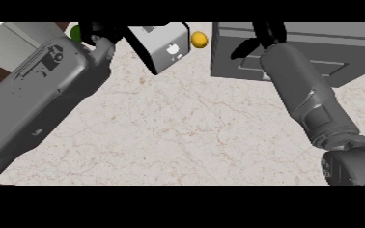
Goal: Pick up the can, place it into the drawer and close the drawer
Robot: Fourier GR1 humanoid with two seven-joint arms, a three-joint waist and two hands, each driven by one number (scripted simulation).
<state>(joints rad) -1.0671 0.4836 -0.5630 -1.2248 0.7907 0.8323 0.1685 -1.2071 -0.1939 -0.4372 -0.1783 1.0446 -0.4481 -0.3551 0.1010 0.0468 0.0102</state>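
Note:
No can shows anywhere in the head view. The grey drawer unit (pixel 314 53) stands at the back right, with a recessed panel on its near face. My right hand (pixel 265 35) reaches over its left part near the top edge. The thumb stands apart from the fingers and nothing shows between them. The right forearm hides the middle of the drawer unit. My left hand (pixel 100 31) rests at the top left, at the end of the big grey forearm, holding nothing that I can see.
A white and grey box (pixel 165 47) lies tilted at the back centre, just right of my left hand. An orange ball (pixel 199 39) sits between that box and the drawer unit. A bit of a green thing (pixel 74 31) shows behind my left wrist. The marbled counter (pixel 178 125) spreads across the foreground.

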